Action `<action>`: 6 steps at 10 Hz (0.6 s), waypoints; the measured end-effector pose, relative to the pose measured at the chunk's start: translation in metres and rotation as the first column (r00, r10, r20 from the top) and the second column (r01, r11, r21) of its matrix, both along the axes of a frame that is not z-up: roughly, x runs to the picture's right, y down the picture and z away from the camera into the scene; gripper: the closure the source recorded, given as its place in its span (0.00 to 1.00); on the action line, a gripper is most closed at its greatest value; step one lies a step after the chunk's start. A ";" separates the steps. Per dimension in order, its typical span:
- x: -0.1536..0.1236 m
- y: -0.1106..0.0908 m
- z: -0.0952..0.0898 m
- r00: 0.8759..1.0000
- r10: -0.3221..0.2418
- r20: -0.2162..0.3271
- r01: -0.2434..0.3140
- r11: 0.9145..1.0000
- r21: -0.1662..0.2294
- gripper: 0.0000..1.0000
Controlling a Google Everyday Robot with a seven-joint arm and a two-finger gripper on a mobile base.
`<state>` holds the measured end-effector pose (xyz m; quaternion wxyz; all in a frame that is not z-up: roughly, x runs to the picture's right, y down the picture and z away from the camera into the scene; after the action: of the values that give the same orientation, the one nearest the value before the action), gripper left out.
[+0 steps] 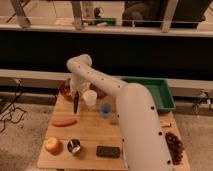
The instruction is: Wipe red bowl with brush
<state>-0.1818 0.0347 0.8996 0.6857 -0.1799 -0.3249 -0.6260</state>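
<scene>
Just beside round red bowl (64, 90), gripper (76, 92) clasps slim black brush (76, 104) upright.

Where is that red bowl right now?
In the camera view, the red bowl sits at the table's far left corner, beyond the carrot; the gripper, holding the brush upright, hangs just to its right.
</scene>
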 end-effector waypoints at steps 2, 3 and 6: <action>-0.010 -0.002 0.007 1.000 -0.010 0.003 0.010 1.000 -0.006 0.81; -0.014 -0.004 0.009 1.000 -0.011 0.007 0.011 1.000 -0.004 0.81; -0.037 -0.012 0.004 0.999 -0.034 0.029 0.033 0.999 0.027 0.81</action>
<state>-0.2184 0.0225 0.9035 0.6725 -0.1670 -0.3239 -0.6442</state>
